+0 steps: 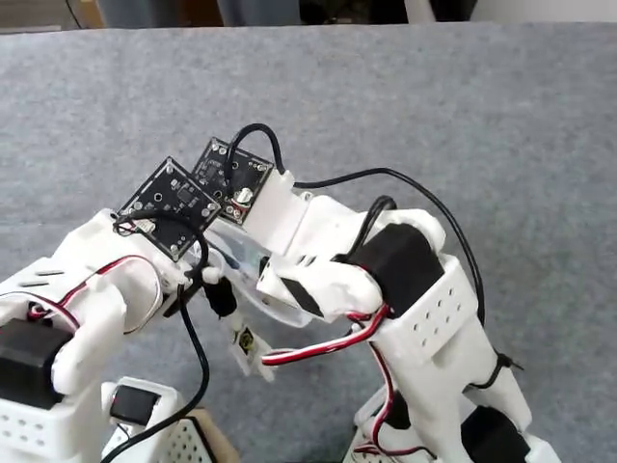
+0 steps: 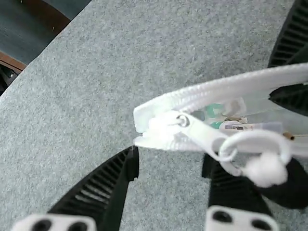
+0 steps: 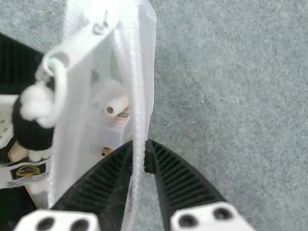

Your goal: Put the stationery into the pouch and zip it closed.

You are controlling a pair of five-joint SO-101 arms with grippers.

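One translucent pouch [image 3: 98,72] — white toothed zipper [image 2: 219,91]

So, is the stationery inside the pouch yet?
In: stationery shows through the clear wall of the pouch, which the right end effector pinches by its zipper edge.

Stationery [image 3: 115,108] lies inside the pouch [image 3: 147,43]
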